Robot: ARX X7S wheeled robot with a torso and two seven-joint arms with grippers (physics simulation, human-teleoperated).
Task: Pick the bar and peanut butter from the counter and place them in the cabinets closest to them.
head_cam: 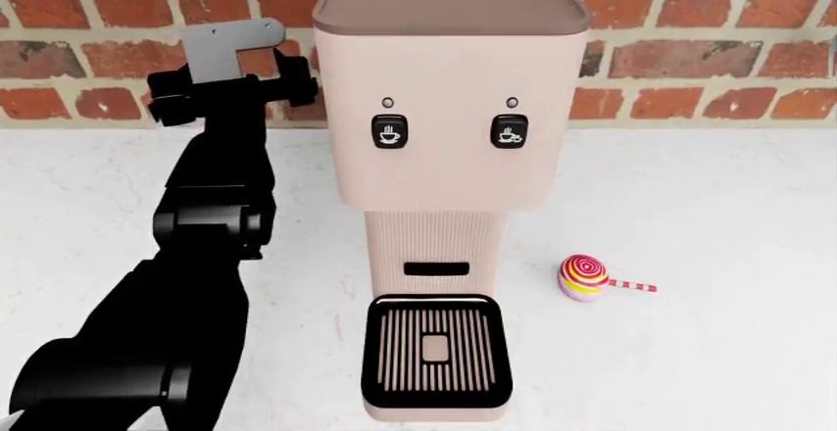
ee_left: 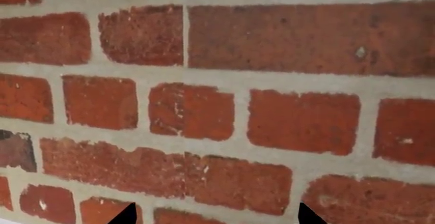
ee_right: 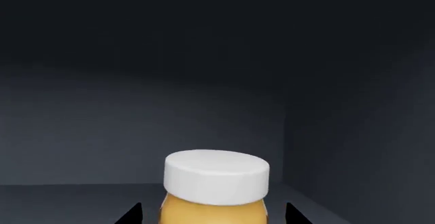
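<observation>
Upright peanut butter (ee_right: 216, 188), dark cabinet (ee_right: 204, 81)

Premises present as a domestic kitchen, rendered in simulation. A white, faintly mottled stone-like counter (head_cam: 732, 206) runs against a red brick wall (head_cam: 693, 59) with pale mortar joints; the same brickwork fills the left wrist view. A beige coffee machine (head_cam: 449, 157) with two cup-marked buttons and a slatted drip tray stands upright on the counter. A swirled lollipop (head_cam: 583, 277) lies just beside it. The right wrist view shows a dark cabinet interior (ee_right: 204, 81) holding a white-lidded peanut butter jar (ee_right: 216, 186).
</observation>
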